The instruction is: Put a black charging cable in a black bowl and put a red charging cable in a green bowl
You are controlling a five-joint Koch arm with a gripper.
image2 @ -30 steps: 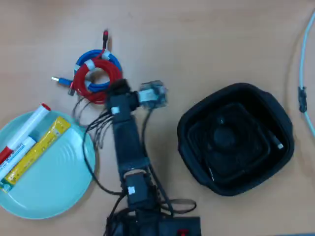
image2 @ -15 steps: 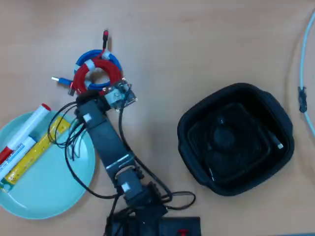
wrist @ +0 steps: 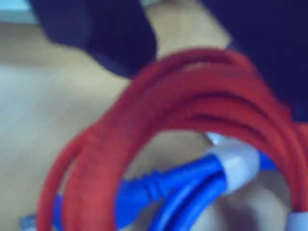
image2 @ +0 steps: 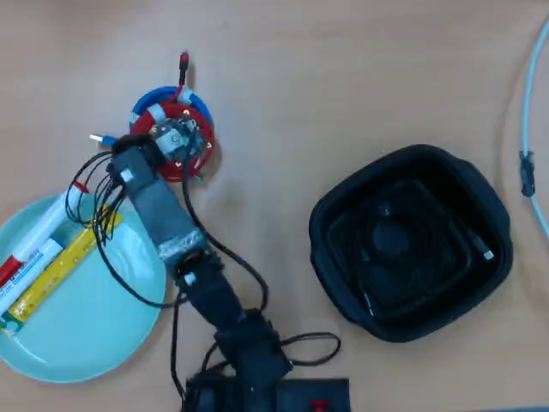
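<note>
No readable writing on marker (image2: 34, 233).

table (image2: 343, 77) is showing smooth, matt light wood grain. black bowl (image2: 412, 245) is reading as matt plastic. green bowl (image2: 103, 322) is looking glossy, faintly ridged. red charging cable (wrist: 192, 91) is appearing smooth, rubbery.

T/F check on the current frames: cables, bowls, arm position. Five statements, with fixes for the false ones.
1. The red charging cable lies on top of a blue cable. True.
2. The black charging cable is inside the black bowl. True.
3. The green bowl is empty. False: markers lie in it.
4. The gripper is over the black bowl. False: it is above the red coil.
5. The red cable sits in the green bowl. False: it is on the table.
</note>
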